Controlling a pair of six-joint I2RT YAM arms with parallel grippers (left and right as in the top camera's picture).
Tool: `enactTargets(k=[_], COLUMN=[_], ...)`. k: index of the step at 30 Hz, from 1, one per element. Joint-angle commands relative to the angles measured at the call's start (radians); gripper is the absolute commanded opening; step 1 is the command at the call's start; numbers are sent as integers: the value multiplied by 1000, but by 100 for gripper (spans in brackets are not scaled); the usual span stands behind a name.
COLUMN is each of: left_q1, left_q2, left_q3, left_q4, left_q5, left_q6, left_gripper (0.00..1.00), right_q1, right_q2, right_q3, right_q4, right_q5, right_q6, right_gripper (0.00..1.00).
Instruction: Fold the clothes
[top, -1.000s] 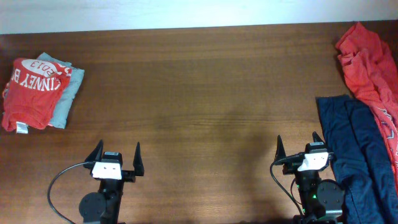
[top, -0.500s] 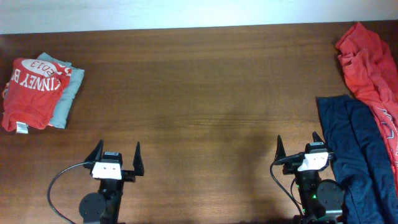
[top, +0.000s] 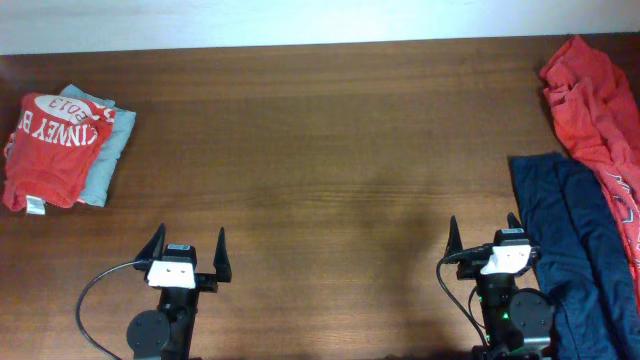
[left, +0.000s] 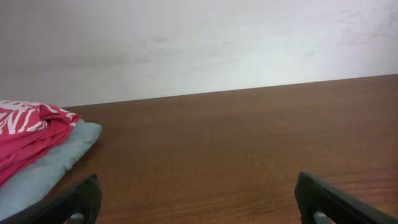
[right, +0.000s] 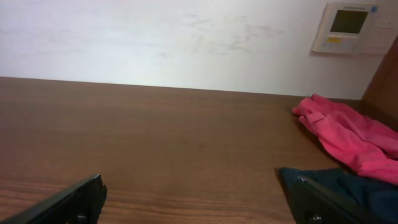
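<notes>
Grippers: two; left gripper (top: 190, 240) and right gripper (top: 484, 228) sat at the near edge of the table (top: 320, 150), jaws spread wide, holding nothing.
Unfolded clothes: two, right side; red-orange T-shirt (top: 590, 95) far, navy garment (top: 565, 240) beside the right gripper.
Folded pile: two, far left; red printed shirt (top: 50, 145) on grey garment (top: 108, 150).

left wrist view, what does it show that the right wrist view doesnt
Only the left wrist view: a folded red printed shirt lying on a folded grey garment, at its left edge. Only the right wrist view: a crumpled red shirt, a navy garment and a wall panel, all to the right. Both: the brown table, the white wall, and an open, empty claw: left claw, right claw.
</notes>
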Motion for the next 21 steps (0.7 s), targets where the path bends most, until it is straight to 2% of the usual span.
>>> enactTargets(k=[1, 14, 21], left_q1=[5, 5, 5], left_q2=[-10, -10, 37], left_q3=[-1, 32, 143], left_q4=[4, 40, -35], left_q5=[-14, -14, -28], left_q6=[-6, -6, -6], left_gripper=[99, 99, 99], right_q1=[-1, -1, -1], right_q2=[-6, -7, -6], right_q3=[-5, 59, 180], right_q4=[4, 6, -39], right_q5=[26, 21, -12], right_q6=[-6, -6, -6], right_gripper=[99, 99, 99])
